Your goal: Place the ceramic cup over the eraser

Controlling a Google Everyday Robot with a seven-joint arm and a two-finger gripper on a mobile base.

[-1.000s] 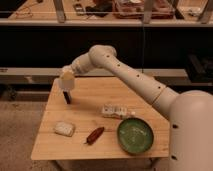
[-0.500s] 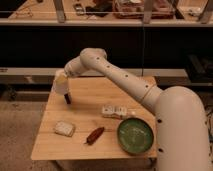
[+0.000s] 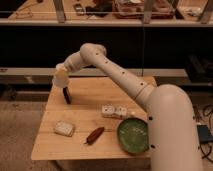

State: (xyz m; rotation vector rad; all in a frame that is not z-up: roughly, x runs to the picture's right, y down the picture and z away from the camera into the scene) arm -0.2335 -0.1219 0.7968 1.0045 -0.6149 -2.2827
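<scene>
The ceramic cup (image 3: 60, 80) is a small cream cup held in the air above the table's far left corner. My gripper (image 3: 63, 74), at the end of the white arm, is shut on it. Just below and slightly right of the cup, the eraser (image 3: 66, 95) stands upright on the wooden table (image 3: 85, 100) as a slim black block. The cup's lower edge sits just above the eraser's top; I cannot tell whether they touch.
A pale grey-white pad (image 3: 64, 128) lies at the front left, with a red-brown oblong object (image 3: 94, 135) beside it. A white patterned box (image 3: 114, 111) lies mid-table and a round green plate (image 3: 134, 135) at the front right. Dark shelving runs behind the table.
The arm has swung the cup to the left and a little lower, toward the space above the eraser. The eraser and the other objects have not moved.
</scene>
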